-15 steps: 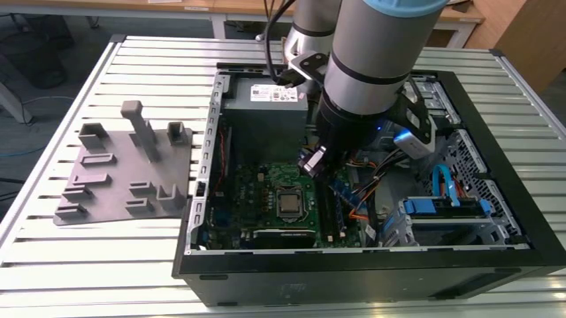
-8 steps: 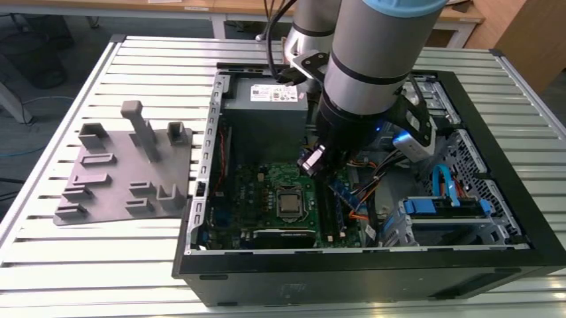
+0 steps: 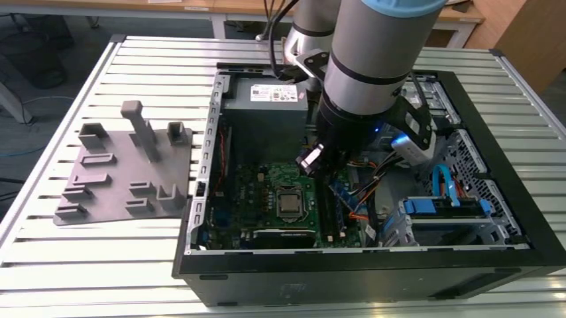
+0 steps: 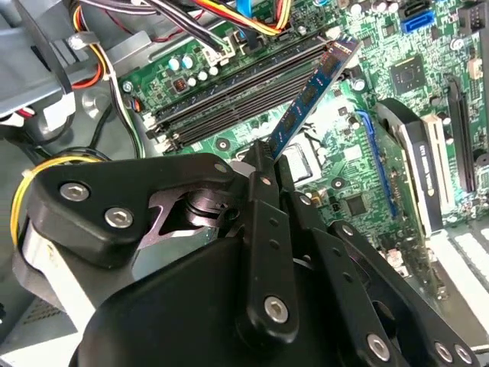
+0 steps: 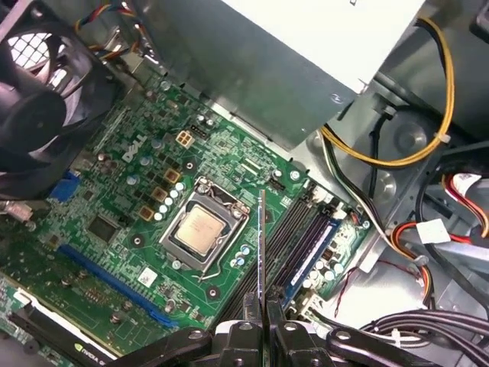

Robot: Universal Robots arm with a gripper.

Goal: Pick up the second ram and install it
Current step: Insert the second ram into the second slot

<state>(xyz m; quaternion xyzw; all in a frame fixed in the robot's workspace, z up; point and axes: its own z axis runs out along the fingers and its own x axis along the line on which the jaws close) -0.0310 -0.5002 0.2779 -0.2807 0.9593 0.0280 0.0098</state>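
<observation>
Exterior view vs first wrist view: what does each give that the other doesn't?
Exterior view: the grey fixture on the slatted table, beside the open case. First wrist view: the second ram edge-on, clamped in the hand, by the memory slots; a black fan. Both: the CPU, the power supply.

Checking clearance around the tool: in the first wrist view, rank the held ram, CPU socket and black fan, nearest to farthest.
1. second ram: gripped in the tool.
2. CPU socket: on the motherboard, beside the ram.
3. black fan: beyond the socket, farthest.
</observation>
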